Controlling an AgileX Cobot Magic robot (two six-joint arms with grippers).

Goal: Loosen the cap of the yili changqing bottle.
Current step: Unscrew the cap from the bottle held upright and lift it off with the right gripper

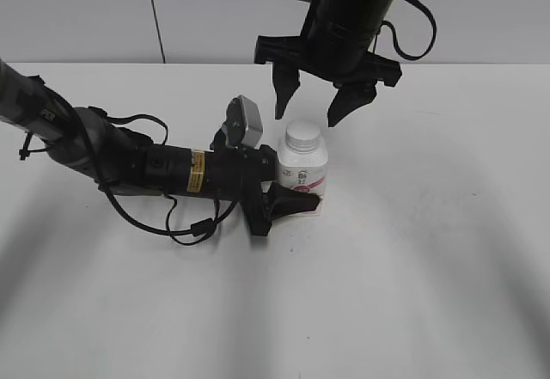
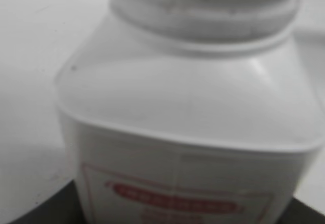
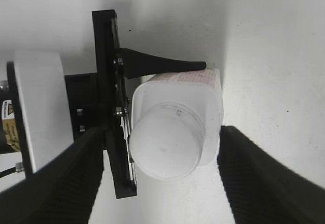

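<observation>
Bottle [image 1: 302, 177], light, rigid and smooth, is clamped low in left gripper [image 1: 288, 198] jaws; right gripper [image 1: 311, 108] jaws spread wide above ribbed cap [image 1: 303, 134], the proper hold.

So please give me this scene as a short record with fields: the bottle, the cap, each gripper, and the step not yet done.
bottle: yili changqing bottle stands upright on the white table, pink-red label to the front
cap: white cap on the neck, nothing touching it
left gripper: left gripper clamps the bottle body from the side, low down
right gripper: right gripper hangs open above the cap, fingers on either side, apart from it
not yet done: gripping and turning the cap
</observation>
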